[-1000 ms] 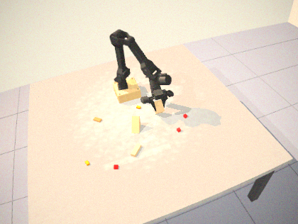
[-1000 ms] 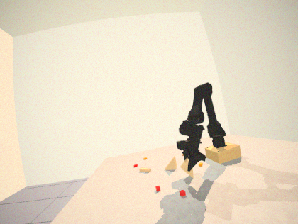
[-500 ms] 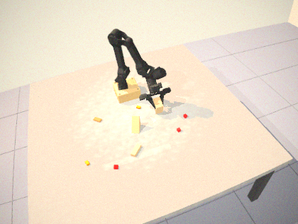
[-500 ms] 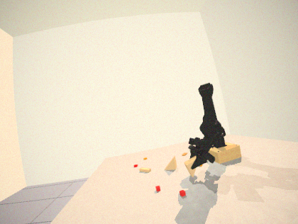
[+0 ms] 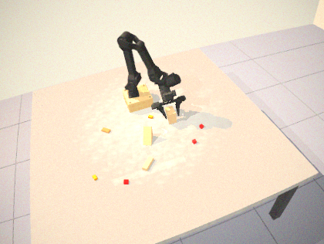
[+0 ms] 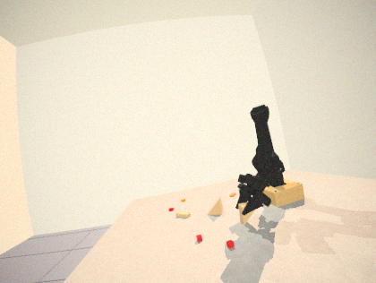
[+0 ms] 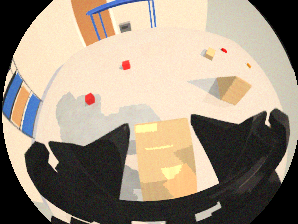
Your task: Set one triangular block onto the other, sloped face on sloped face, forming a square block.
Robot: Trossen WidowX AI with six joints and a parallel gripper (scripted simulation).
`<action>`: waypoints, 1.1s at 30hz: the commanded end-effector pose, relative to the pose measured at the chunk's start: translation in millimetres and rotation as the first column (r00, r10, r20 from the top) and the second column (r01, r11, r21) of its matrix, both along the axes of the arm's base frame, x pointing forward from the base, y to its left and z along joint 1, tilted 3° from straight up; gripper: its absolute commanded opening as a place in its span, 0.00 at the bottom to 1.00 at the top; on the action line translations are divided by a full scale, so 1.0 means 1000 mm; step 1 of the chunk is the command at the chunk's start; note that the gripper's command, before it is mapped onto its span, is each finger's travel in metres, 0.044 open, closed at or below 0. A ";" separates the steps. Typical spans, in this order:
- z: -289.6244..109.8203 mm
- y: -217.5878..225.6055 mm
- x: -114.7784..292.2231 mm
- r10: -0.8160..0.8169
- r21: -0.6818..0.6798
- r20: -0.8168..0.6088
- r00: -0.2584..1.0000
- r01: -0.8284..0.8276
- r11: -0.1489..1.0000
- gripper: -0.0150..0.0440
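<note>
One triangular block (image 5: 147, 136) (image 6: 217, 208) (image 7: 237, 92) stands alone on the table, its peak up and its slope facing away from the arm in the exterior view. The other triangular block (image 5: 171, 116) (image 6: 244, 216) (image 7: 165, 155) is between the fingers, near the arm's base, narrowing downward in the exterior view. Whether it rests fully on the table is unclear. My gripper (image 5: 172, 116) (image 7: 160, 123) is open around it, with a gap on each side in the wrist view. The two blocks are apart.
Red cubes (image 5: 201, 126) (image 5: 194, 141) lie beside the gripper's side of the table; another red cube (image 5: 126, 181) lies farther out. A small wooden bar (image 5: 148, 164), an orange bar (image 5: 106, 130) and yellow pieces (image 5: 150, 116) (image 5: 95, 177) lie around the standing block. The arm's wooden base (image 5: 140, 104) is behind.
</note>
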State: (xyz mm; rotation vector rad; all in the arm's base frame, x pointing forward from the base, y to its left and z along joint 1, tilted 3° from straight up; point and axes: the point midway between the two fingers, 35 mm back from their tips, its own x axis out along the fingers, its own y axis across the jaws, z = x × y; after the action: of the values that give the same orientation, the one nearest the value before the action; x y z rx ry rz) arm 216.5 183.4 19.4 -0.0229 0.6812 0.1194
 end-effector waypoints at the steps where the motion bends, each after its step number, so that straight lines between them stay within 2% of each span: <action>1: 0.001 0.001 0.000 0.004 0.002 -0.001 1.000 -0.004 1.000 0.97; 2: 0.001 0.001 0.000 0.004 0.002 -0.001 1.000 -0.004 1.000 1.00; 11: 0.002 0.001 0.000 0.004 0.002 -0.001 1.000 -0.004 1.000 1.00; 13: 0.015 0.004 0.001 0.004 0.003 -0.001 1.000 -0.004 1.000 1.00; 20: 0.099 -0.001 -0.005 0.000 0.001 0.001 1.000 0.000 1.000 1.00; 27: 0.099 -0.001 -0.005 0.001 0.002 0.001 1.000 -0.001 1.000 1.00; 29: 0.094 0.003 -0.001 0.010 -0.019 -0.033 0.999 -0.011 1.000 1.00; 33: 0.083 0.009 0.010 0.018 -0.137 -0.245 0.969 -0.053 0.989 1.00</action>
State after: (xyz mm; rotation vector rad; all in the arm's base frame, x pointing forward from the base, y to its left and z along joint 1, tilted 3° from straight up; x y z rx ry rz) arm 218.7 187.8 109.7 -0.0985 0.8082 0.1168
